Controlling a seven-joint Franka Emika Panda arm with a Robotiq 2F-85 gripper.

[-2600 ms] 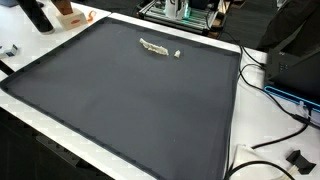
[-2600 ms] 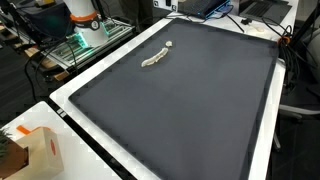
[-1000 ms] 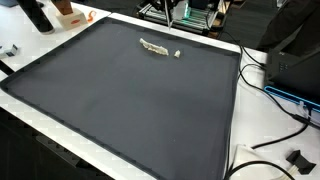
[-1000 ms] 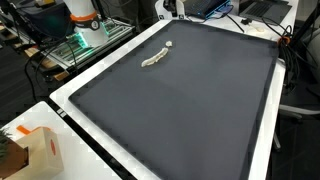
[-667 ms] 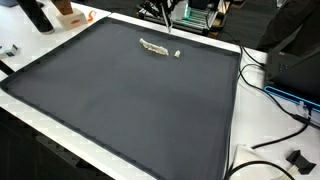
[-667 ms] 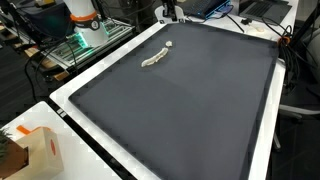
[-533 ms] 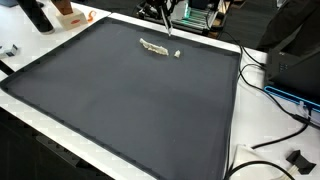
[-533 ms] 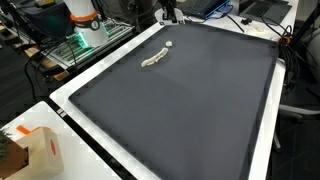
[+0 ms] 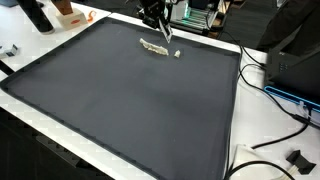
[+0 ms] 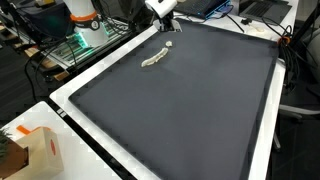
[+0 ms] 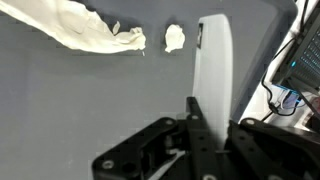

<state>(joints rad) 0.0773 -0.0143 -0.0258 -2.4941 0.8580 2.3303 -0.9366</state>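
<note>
Foreground: a tan cardboard box with an orange patch (image 10: pixel 38 150) stands at the near corner in an exterior view. Black cables (image 9: pixel 268 95) trail over the white table (image 9: pixel 248 112) beside the mat's edge.

Surface: a dark grey mat (image 9: pixel 130 100) (image 10: pixel 190 100) covers nearly the whole tabletop, with a white rim of table showing all round it.

Main thing: a crumpled white strip of soft material (image 9: pixel 153 46) (image 10: pixel 154 59) lies flat on the far part of the mat, close to its far edge. In the wrist view (image 11: pixel 85 27) it is wrinkled and uneven, with a ragged end.

Beside it: a small white lump (image 9: pixel 178 53) (image 10: pixel 168 44) (image 11: pixel 174 38) sits on the mat just off the strip's ragged end. A narrow gap of mat keeps the two apart.

End effector: the gripper (image 9: pixel 170 34) (image 10: pixel 167 20) (image 11: pixel 196 108) hangs over the far edge of the mat, pointing down. Its tips are near the lump and the strip's end, touching neither.

Grip: in the wrist view the dark fingers (image 11: pixel 194 125) meet in one line at the middle, so the jaws are closed on a flat, pale blade.

Height: the tips are clear of the mat.
</note>
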